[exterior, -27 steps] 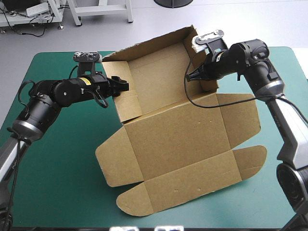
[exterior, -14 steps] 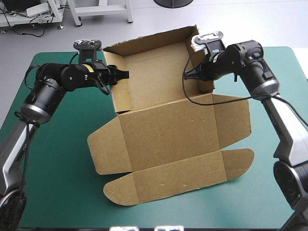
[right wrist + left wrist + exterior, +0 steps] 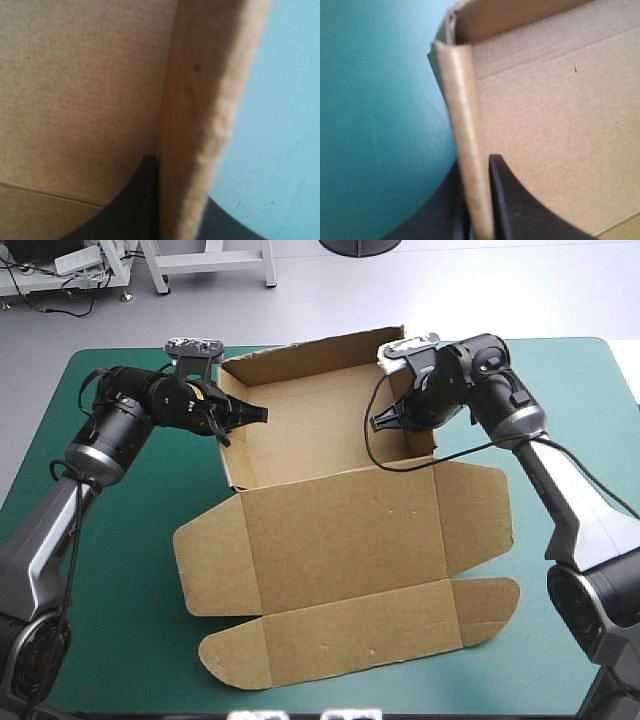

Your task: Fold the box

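The box (image 3: 340, 540) is being held up over the middle of the teal-green counter (image 3: 110, 570). Its tray part is toward the far edge with walls raised, and its lid panel (image 3: 350, 630) is spreading flat toward the near edge with the flaps out to either side.

At the tray's left side, the left end effector (image 3: 245, 418) is pinching the left side wall (image 3: 467, 150). In the left wrist view the wall's rounded top edge is running up between the two black fingers (image 3: 520, 210), which are all but closed on the board, one inside the tray and one outside.

Across the open tray, the right end effector (image 3: 385, 423) is gripping the right side wall (image 3: 200, 125) in the same way. The right wrist view is showing the brown edge rising between its nearly closed fingers (image 3: 135, 205), with the tray's inner face to one side and the counter to the other.

By my reading, the step in hand is lowering the box to the counter: both side walls are being held upright and doubled over. The next move is probably calling for both arms to let go of the side walls once the box is resting on the counter. The two grips need to be working evenly so the tray is not skewing on the way down. The lid is staying untouched.
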`<action>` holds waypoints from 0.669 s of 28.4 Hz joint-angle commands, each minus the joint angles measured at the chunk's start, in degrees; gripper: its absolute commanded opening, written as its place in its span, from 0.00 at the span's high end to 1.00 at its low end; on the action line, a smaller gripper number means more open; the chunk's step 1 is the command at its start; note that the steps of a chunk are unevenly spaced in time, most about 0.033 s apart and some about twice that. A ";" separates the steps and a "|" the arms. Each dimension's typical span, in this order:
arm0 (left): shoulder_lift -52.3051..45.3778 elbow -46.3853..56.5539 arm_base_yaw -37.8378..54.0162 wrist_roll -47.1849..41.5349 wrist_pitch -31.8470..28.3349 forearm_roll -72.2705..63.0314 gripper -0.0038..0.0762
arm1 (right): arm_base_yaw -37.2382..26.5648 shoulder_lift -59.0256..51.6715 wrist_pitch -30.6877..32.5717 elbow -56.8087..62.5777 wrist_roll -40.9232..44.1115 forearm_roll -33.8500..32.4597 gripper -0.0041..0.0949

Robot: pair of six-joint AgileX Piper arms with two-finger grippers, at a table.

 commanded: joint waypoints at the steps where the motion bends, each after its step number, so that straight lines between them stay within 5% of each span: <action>1: -0.40 -2.61 -1.58 3.99 1.07 -5.77 0.96 | 1.76 -1.79 0.28 -2.02 -2.55 1.33 0.98; 19: 16.77 -15.84 -4.63 7.13 18.67 -7.06 0.96 | 3.98 3.01 4.07 -2.02 3.34 -0.47 0.98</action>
